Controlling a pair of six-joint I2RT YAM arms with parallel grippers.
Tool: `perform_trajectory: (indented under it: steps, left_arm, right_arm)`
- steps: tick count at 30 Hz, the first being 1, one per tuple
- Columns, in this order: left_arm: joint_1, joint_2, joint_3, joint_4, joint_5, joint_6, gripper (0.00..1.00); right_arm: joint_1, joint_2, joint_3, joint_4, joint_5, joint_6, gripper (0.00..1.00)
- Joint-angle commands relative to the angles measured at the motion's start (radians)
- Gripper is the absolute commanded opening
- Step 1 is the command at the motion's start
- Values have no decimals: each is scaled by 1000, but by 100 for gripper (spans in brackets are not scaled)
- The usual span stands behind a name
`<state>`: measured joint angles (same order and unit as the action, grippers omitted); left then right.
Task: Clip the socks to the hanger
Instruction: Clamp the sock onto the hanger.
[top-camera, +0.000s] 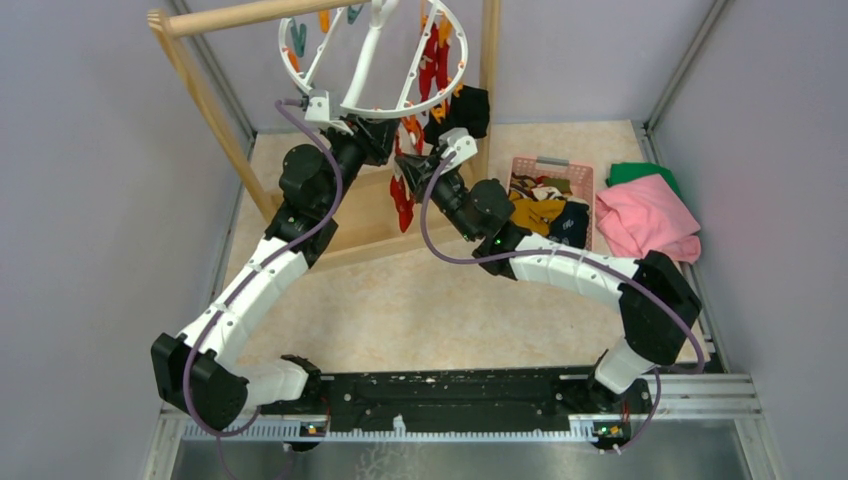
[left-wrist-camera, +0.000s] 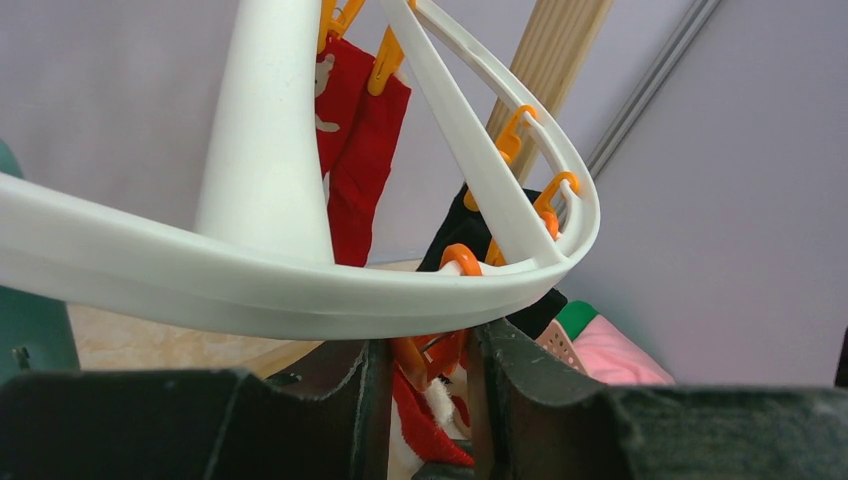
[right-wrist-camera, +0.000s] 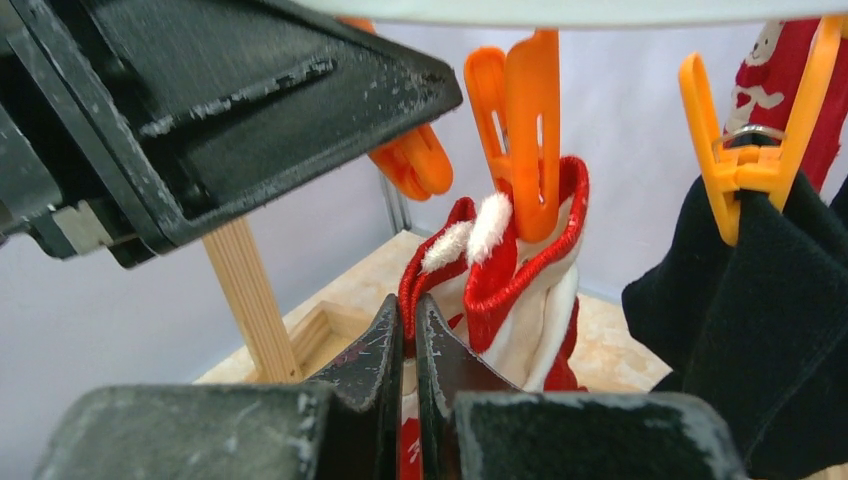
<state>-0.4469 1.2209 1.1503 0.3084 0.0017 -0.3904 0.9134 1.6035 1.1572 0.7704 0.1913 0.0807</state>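
In the overhead view, the hanger (top-camera: 368, 60) is seen suspended from the wooden rack (top-camera: 215, 120) at the far side of the table (top-camera: 400, 290), with both arms raised to its lower rim. The left gripper (top-camera: 385, 135) is placed just under the ring, and the right gripper (top-camera: 410, 165) is set beside it, above a dangling red and white sock (top-camera: 403, 200). More socks are heaped in a pink basket (top-camera: 550, 162) on the right, with a pink cloth (top-camera: 645, 225) and a green cloth (top-camera: 640, 172) beyond it. In the left wrist view, the hanger (left-wrist-camera: 250, 280) is seen from below. The left gripper (left-wrist-camera: 428, 400) is closed partway around an orange clip (left-wrist-camera: 412, 358), with the red and white sock (left-wrist-camera: 430, 430) visible beneath. Red patterned socks (left-wrist-camera: 350, 130) and a black sock (left-wrist-camera: 470, 235) are clipped farther round the ring. In the right wrist view, the right gripper (right-wrist-camera: 408, 350) is clenched, its fingers (right-wrist-camera: 440, 360) pinched on a thin fold of the red and white sock (right-wrist-camera: 510, 280). The sock's cuff is held up around the prong of a second clip (right-wrist-camera: 535, 130), and the black sock (right-wrist-camera: 740, 330) is pegged just to the right. The left gripper (right-wrist-camera: 200, 110) is seen at the upper left; which clip it squeezes cannot be told from here.
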Motion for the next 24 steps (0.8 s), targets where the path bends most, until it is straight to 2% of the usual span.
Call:
perform_trajectory:
  steps: [1, 24]
  left_arm:
    - [3, 10, 42, 37, -25, -4, 6]
    - [2, 5, 40, 31, -20, -5, 6]
  right_arm:
    - [12, -60, -14, 58, -8, -30, 0]
    - [12, -58, -2, 82, -8, -50, 0]
